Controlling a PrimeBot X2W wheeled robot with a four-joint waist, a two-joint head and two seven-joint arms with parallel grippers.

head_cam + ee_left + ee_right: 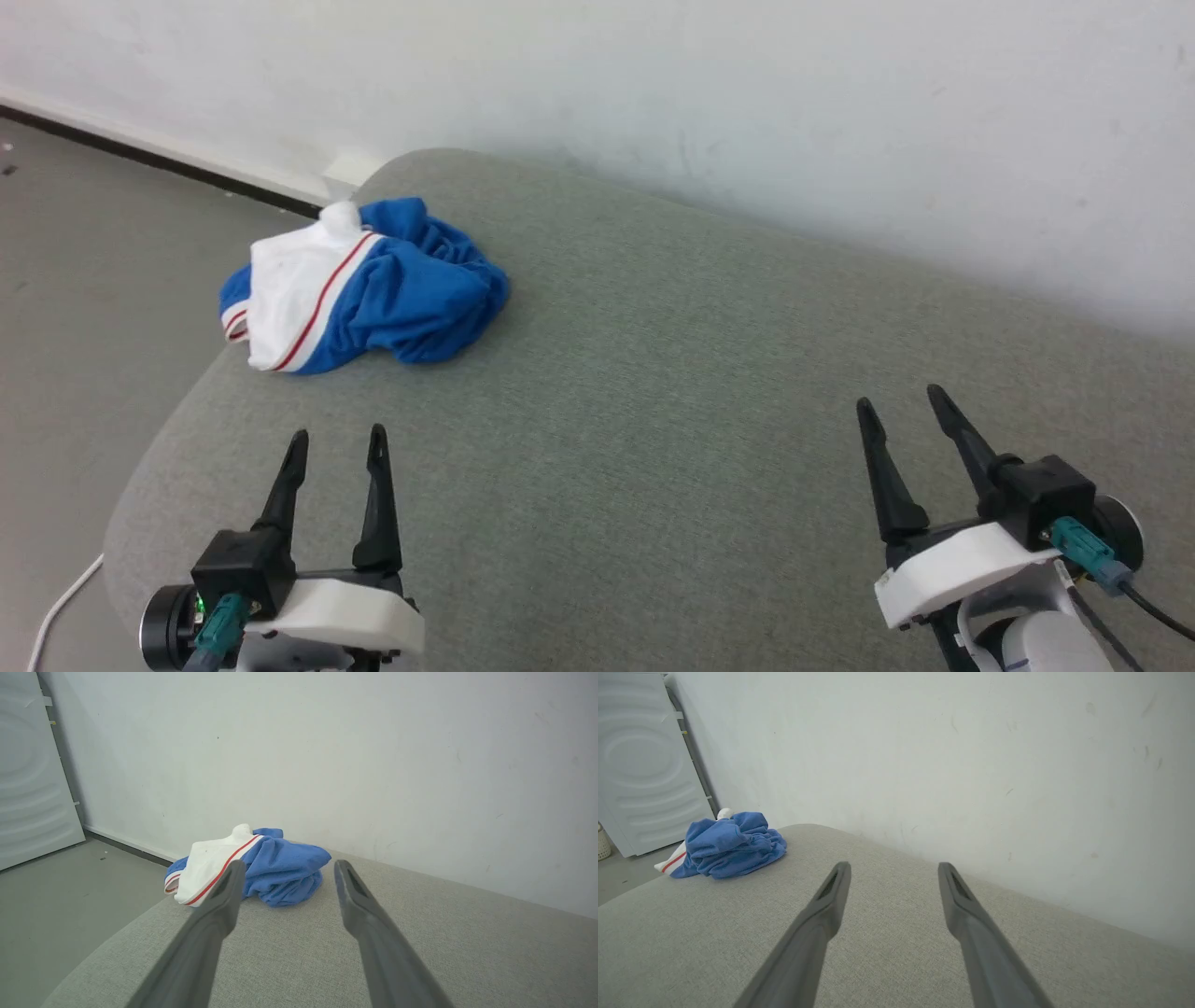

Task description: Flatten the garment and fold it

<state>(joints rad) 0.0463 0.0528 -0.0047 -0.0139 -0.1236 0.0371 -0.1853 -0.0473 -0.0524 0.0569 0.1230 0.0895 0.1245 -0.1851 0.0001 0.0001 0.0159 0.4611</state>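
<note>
One garment, crumpled into a heap at the far left corner of the grey padded top, just beside its rounded edge. Mostly blue cloth, with a white part and one red stripe over it, plus red-and-white trim at the left end. Cannot read any lettering among the folds. Two grippers above the near side of the same padded top: left gripper at the near left, right gripper at the near right. Two long dark fingers on each, so four in total. Both spread wide apart, gripping nothing, touching nothing, well apart from the garment. One white cable on the floor, beyond the padded top's near left edge.
</note>
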